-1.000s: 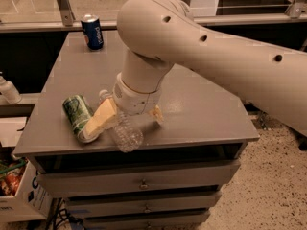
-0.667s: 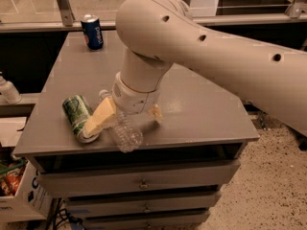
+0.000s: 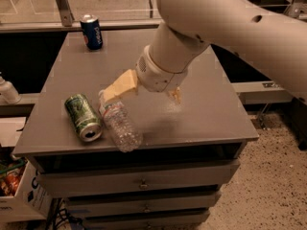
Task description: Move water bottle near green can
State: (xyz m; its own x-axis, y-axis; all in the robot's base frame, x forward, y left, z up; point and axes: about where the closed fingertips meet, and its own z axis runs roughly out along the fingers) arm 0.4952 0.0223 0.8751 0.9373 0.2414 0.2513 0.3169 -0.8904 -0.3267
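The water bottle (image 3: pixel 121 127) lies on its side on the grey worktop (image 3: pixel 211 104), near the front edge. Its white cap points toward the back and its ribbed base toward the front. The green can (image 3: pixel 82 117) lies just beside it, also on its side and roughly parallel, with its silver top and pull-tab facing the front. Only a narrow strip of worktop shows between the two, and it is unclear whether they touch anywhere.

The pincer (image 3: pixel 142 98) hangs low over the worktop just behind the bottle, at the end of the thick cream arm (image 3: pixel 225 23) that reaches in from the upper right. Its two pale fingers are spread wide and hold nothing. One finger (image 3: pixel 120 86) slants down toward the bottle's cap end, though contact with the cap cannot be made out. The other finger (image 3: pixel 176 95) points down at bare worktop, well apart from the bottle.

A blue Pepsi can (image 3: pixel 91 31) stands upright at the back corner, far from the others. A white bottle (image 3: pixel 7 90) sits off the worktop's edge. Drawers (image 3: pixel 144 182) run beneath the worktop.
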